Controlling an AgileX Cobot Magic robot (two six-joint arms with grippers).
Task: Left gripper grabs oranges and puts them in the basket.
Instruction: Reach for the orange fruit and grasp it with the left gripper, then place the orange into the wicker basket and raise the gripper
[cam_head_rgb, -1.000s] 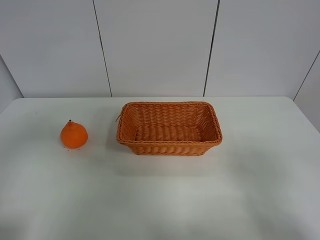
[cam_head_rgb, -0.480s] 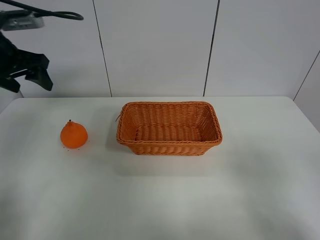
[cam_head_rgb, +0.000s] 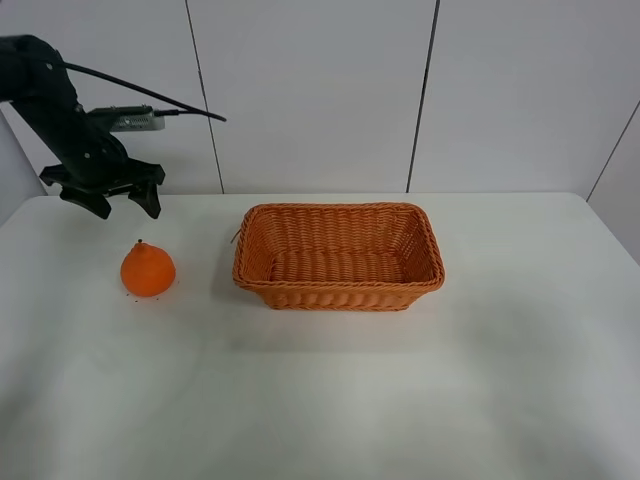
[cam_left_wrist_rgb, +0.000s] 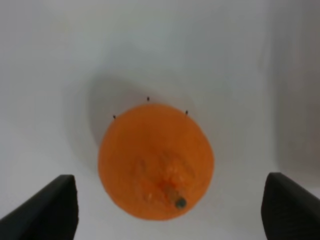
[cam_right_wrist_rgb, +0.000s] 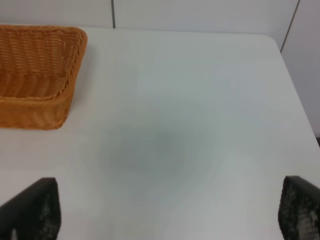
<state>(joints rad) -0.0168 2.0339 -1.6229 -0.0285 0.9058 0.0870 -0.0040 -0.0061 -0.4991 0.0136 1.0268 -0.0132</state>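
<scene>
The orange (cam_head_rgb: 148, 270) sits on the white table at the left, upright with its knobby top and dark stem up. The wicker basket (cam_head_rgb: 338, 290) stands to its right, empty. My left gripper (cam_head_rgb: 112, 204) hangs in the air above and behind the orange, fingers spread open, a black cable trailing from its arm. In the left wrist view the orange (cam_left_wrist_rgb: 156, 161) lies straight below, between the two open fingertips (cam_left_wrist_rgb: 42, 207). My right gripper (cam_right_wrist_rgb: 160, 220) is open over bare table to the right of the basket (cam_right_wrist_rgb: 40, 75); it is out of the exterior view.
The white table (cam_head_rgb: 320, 400) runs back to a pale panelled wall (cam_head_rgb: 320, 90). The table's right edge (cam_right_wrist_rgb: 295, 100) shows in the right wrist view.
The left arm entered from the upper left, then moved right and down to a spot above the orange. The orange and basket have not moved.
</scene>
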